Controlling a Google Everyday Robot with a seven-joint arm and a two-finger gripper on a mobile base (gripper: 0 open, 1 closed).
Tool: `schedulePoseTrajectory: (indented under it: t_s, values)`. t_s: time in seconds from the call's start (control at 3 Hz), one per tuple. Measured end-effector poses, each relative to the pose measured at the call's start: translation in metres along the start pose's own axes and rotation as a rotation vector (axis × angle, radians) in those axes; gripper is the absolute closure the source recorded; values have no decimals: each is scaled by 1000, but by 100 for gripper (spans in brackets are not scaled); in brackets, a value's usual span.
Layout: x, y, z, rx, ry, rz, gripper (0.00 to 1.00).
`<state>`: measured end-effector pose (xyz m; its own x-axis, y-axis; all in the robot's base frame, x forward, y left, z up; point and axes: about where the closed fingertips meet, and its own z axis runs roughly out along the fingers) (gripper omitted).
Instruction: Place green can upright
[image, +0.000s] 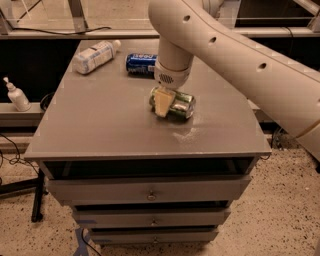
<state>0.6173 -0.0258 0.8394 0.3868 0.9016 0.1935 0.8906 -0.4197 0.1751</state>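
The bench is the biggest thing here, a grey top over a stack of drawers, and all the task's things lie on it. My arm comes in from the right side and from above. It bends down steeply over the middle of the bench, so that the tool meets the can from the top and not from the side.

Near the far left corner lies a plastic bottle with a white label, on its side. It is well apart from my work and I think it will not disturb. The blue can lies also on its side at the far edge, near the middle of that edge. It is just behind my wrist but not touching what I handle.

The green can lies on its side about in the middle of the bench, a little toward the right edge, with its long axis running left to right. It is not yet upright.

My tool is down on the left end of this can, and its pale part touches the near side. Whether it pinches the can already or is only spread around it, I cannot tell, because the far side is hidden. I judge that holding near one end makes it easier to tip the can up onto its base.
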Motion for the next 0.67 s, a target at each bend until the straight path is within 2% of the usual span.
schedulePoseTrajectory:
  t_s: [0.33,0.67]
  values:
    - [-4,1,-5,-7,-11,11,63]
    - [-8,4,-20,-37,19,30,88]
